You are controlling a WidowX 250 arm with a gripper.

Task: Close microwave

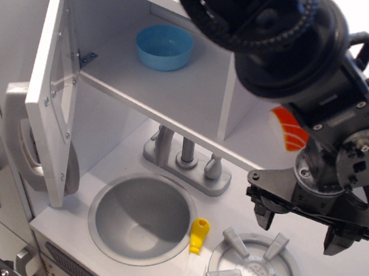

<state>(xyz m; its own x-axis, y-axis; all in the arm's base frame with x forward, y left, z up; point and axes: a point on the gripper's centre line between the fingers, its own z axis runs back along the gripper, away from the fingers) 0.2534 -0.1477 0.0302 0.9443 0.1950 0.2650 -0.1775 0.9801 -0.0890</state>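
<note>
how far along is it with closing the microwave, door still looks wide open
Nothing looks done: the microwave door stands swung wide open at the left, showing a blue bowl inside the microwave compartment. In hand: nothing. The gripper is open and empty, hovering over the burner at the right, well apart from the door. Left: move across to the door and push it shut.

White microwave (177,89), blue bowl (164,47) inside — black claw (300,228), grey sink (141,218), yellow piece (199,236).
</note>
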